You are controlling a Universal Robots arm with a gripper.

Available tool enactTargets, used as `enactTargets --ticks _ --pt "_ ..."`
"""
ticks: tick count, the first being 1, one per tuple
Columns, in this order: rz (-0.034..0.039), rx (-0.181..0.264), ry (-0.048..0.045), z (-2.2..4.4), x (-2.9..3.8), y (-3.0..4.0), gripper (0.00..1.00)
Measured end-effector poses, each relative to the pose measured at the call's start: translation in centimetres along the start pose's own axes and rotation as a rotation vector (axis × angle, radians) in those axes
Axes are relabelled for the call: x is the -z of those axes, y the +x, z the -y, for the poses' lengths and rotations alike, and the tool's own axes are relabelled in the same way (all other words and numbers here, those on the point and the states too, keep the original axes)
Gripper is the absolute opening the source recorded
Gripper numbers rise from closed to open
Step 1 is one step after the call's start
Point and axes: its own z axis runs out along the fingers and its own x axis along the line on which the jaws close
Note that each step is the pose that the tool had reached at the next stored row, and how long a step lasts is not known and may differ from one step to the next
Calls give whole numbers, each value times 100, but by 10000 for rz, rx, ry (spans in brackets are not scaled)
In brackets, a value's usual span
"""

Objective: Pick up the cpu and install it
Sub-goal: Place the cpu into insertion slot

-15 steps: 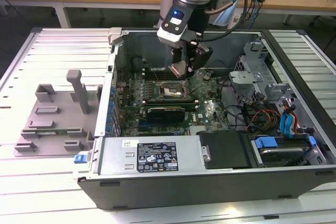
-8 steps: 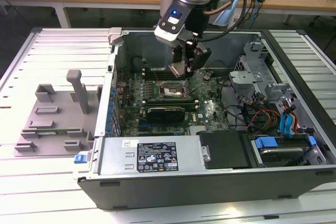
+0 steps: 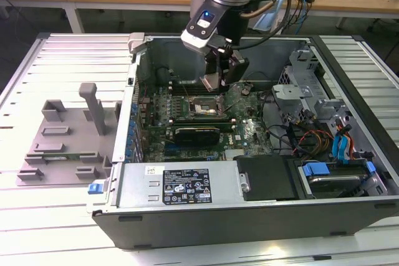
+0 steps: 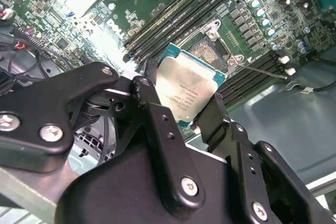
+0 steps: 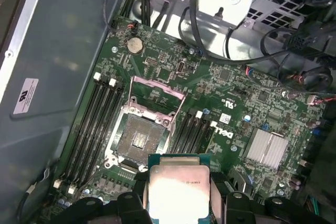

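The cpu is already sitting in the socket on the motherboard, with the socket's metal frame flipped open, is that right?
Not quite. The cpu is not in the socket: the gripper holds it clamped above the motherboard, and the socket lies empty. The first wrist view shows this. The metal frame is indeed flipped open.

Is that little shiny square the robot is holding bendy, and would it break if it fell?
Probably stiff, not bendy: the cpu sits flat while the gripper pinches only its edges. Its smooth metal top looks slippery. A thin chip like this may be fragile if dropped.
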Motion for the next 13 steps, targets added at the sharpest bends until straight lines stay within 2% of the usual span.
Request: enactTargets --ticks 9,11,13 --pt "-17 -821 3 0 -4 0 55" --pt "-27 -1421 7 0 -7 0 55" --pt "-5 -1841 17 0 -10 0 55"
